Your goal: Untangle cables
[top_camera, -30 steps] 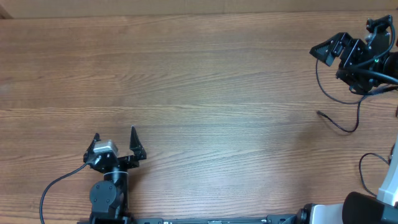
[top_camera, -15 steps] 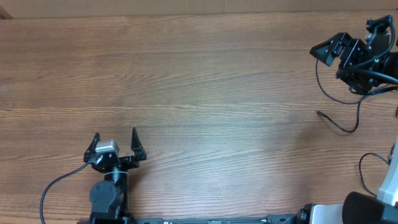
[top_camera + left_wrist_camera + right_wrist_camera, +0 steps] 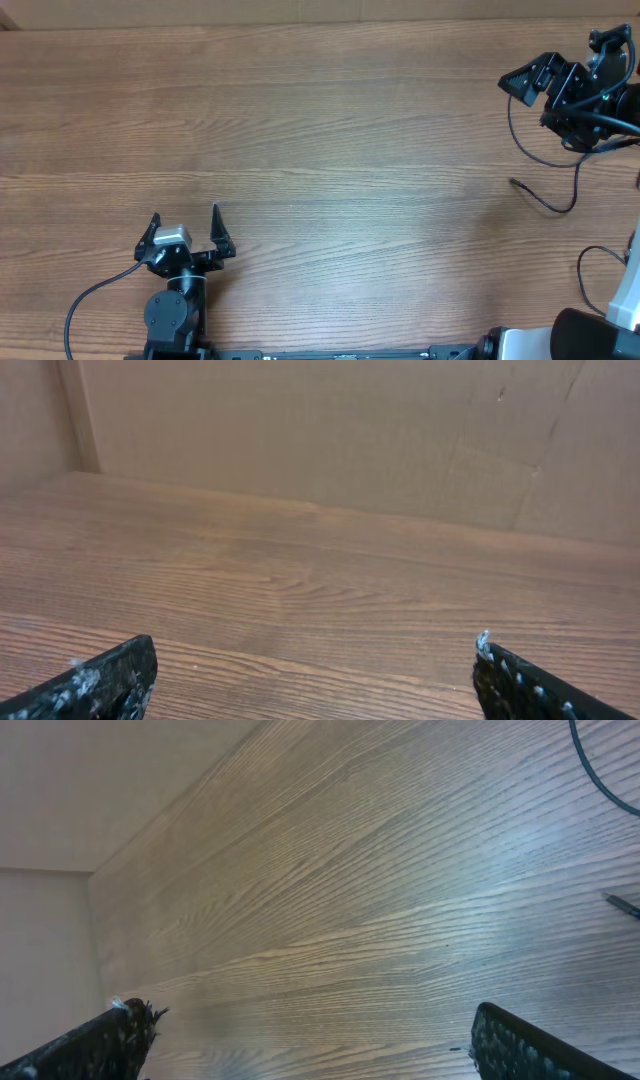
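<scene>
The right gripper (image 3: 522,80) hangs over the far right part of the table (image 3: 320,130), tilted down with its jaws spread wide and nothing between them; its wrist view shows only bare wood grain between the two fingertips, so it holds nothing and touches nothing

One thin cable (image 3: 530,193) that can be made out lies on the wood just on the robot's side of the right gripper, sweeping from beneath it in a loose curve and ending in a small plug that points toward the table's middle; in the right wrist view the same cable (image 3: 590,770) crosses the upper right corner, outside the gap between the fingers; it meets another curving cord close by the right gripper, though it looks more laid out than knotted, though its far end runs under the arm and cannot be followed

The left gripper (image 3: 185,213) sits well apart from the right gripper, across the table and close to its own base, jaws equally wide and empty, facing a cardboard wall (image 3: 300,430); that parked pose suggests it is keeping out of the way, since the cables are only within the right gripper's reach
</scene>
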